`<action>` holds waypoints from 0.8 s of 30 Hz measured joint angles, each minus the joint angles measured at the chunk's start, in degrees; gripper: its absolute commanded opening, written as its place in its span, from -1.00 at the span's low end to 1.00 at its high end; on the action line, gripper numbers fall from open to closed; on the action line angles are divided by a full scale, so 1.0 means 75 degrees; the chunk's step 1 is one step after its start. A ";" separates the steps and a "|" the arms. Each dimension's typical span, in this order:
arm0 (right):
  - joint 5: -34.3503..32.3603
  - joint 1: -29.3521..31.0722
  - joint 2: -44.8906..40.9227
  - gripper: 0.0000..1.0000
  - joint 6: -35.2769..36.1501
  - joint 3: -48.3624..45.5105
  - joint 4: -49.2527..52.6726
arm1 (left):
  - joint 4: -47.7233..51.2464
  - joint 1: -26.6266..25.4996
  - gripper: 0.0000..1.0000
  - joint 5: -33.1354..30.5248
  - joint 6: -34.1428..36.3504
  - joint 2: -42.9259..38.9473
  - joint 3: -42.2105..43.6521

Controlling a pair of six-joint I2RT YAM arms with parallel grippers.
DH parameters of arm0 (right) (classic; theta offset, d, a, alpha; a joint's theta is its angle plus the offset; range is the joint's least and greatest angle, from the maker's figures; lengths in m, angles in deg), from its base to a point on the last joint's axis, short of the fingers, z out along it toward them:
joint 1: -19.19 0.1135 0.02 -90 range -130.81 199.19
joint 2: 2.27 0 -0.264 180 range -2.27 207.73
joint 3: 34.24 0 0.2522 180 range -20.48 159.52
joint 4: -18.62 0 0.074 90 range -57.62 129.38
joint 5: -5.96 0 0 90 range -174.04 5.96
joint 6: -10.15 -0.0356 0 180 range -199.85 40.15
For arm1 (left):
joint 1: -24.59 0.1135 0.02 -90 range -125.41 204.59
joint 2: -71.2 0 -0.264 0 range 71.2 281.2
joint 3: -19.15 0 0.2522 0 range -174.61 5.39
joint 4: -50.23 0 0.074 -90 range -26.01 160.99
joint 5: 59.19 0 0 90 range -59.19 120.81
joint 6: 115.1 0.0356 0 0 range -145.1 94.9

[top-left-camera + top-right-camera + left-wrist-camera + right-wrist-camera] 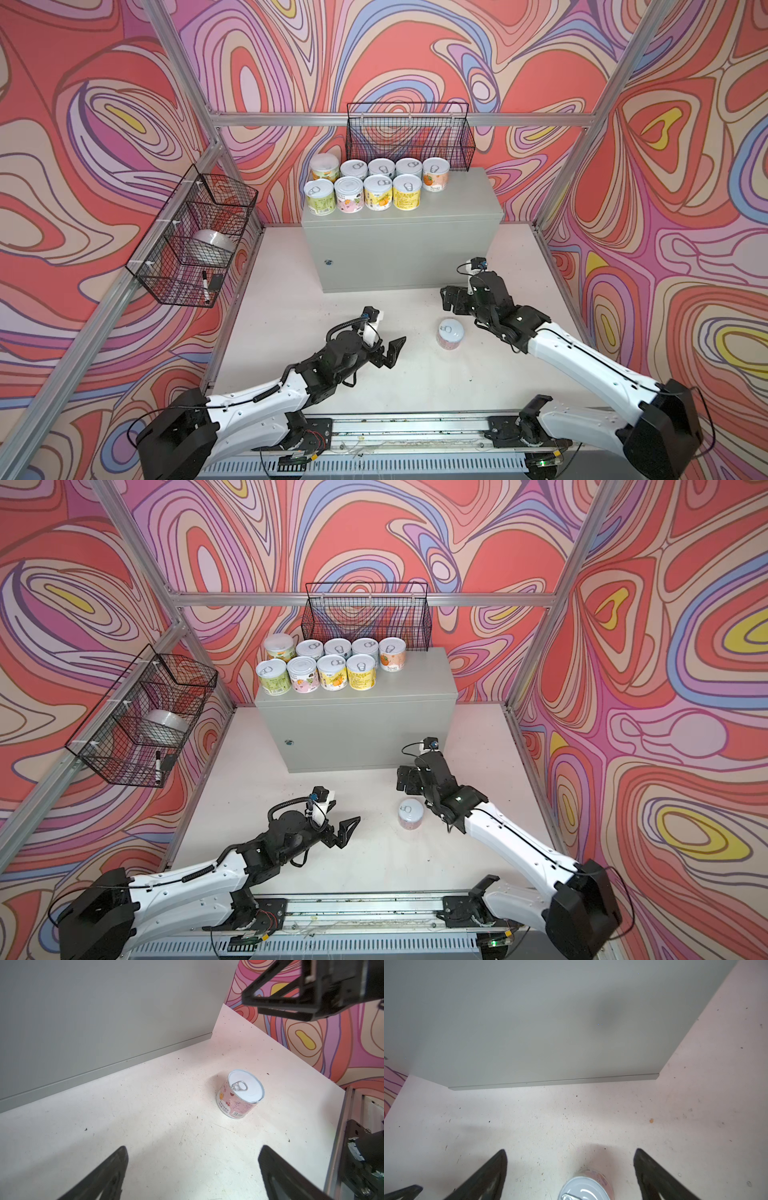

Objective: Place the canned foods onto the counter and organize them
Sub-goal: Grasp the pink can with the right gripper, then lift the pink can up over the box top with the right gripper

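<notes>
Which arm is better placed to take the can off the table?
Probably right: the pink can sits by the open right gripper, lined up between its jaws; the left gripper is farther.

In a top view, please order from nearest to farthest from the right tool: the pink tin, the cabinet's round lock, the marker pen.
1. Pink-labelled round metal tin: on the white table, close by the right tool.
2. Small round lock: on the grey metal cabinet front, further left.
3. Black-and-white marker pen: in the black wire basket at the left wall.
</notes>
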 measured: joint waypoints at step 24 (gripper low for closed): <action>-0.4252 0.4226 0.0251 0.96 -0.2040 -0.2410 -0.0490 | -0.0015 0.0000 1.00 -0.0096 -0.0090 0.0076 0.0187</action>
